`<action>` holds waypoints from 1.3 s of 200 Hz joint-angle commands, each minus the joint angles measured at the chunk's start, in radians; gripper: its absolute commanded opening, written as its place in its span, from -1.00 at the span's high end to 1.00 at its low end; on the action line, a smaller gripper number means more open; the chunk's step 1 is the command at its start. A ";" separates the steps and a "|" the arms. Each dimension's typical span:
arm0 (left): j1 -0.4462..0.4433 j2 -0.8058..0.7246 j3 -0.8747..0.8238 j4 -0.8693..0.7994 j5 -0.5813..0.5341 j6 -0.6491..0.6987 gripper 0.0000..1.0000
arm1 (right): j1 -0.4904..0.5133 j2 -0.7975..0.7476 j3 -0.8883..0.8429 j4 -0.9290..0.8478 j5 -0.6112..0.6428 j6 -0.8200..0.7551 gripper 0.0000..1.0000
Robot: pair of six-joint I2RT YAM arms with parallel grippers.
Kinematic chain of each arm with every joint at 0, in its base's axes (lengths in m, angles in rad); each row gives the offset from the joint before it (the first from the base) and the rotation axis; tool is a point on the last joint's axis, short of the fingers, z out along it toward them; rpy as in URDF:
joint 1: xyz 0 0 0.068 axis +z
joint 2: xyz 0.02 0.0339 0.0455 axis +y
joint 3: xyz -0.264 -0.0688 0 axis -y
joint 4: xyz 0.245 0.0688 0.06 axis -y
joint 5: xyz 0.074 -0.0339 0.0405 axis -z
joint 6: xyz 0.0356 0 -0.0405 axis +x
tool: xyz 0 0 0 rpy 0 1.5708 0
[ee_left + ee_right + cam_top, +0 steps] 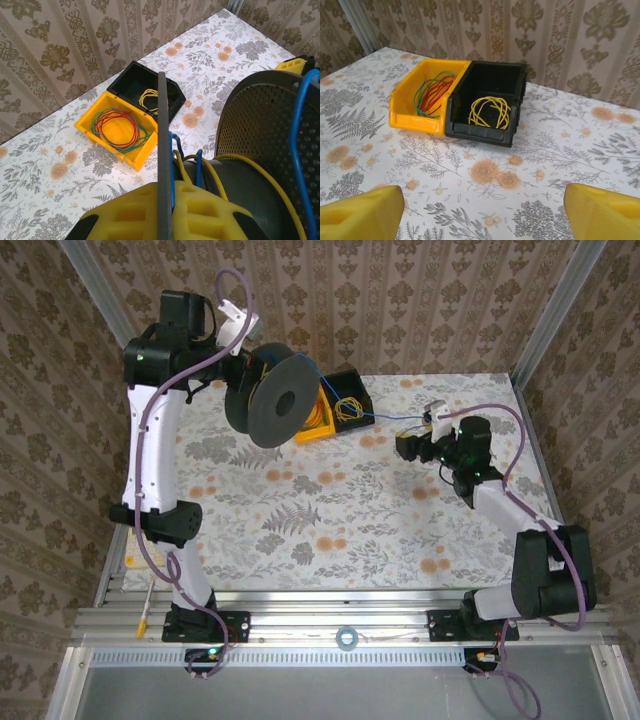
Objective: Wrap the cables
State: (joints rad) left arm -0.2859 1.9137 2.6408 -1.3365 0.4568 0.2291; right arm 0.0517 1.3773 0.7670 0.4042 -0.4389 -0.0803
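The blue cable and the yellow cable, both thin and string-like, are seen wound in loose turns round the hub of a black spool, with the blue one shown against the spool's perforated flange. A further coil of yellow cable is laid in the black bin, and a fine blue strand is stretched from the spool toward the right arm. Red and green loops are kept in the yellow bin, which is set touching the black one. The spool is held above the table by the left gripper, whose jaws are closed on the thin edge of one flange. The right gripper is held with its jaws wide apart, and nothing is gripped between them.
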 commanded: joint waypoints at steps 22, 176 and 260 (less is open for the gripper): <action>0.005 -0.016 0.039 0.044 0.035 -0.026 1.00 | -0.028 -0.082 -0.070 0.168 -0.022 0.036 -0.72; 0.007 0.026 0.039 0.059 0.026 -0.049 1.00 | -0.038 -0.269 -0.095 0.109 -0.108 0.067 -0.71; 0.019 0.057 0.044 0.072 0.016 -0.071 1.00 | -0.038 -0.400 -0.116 -0.011 -0.126 0.002 -0.82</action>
State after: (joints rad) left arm -0.2733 1.9606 2.6465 -1.3308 0.4503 0.1936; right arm 0.0174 1.0496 0.6422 0.4362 -0.5579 -0.0380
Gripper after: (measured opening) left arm 0.100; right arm 0.902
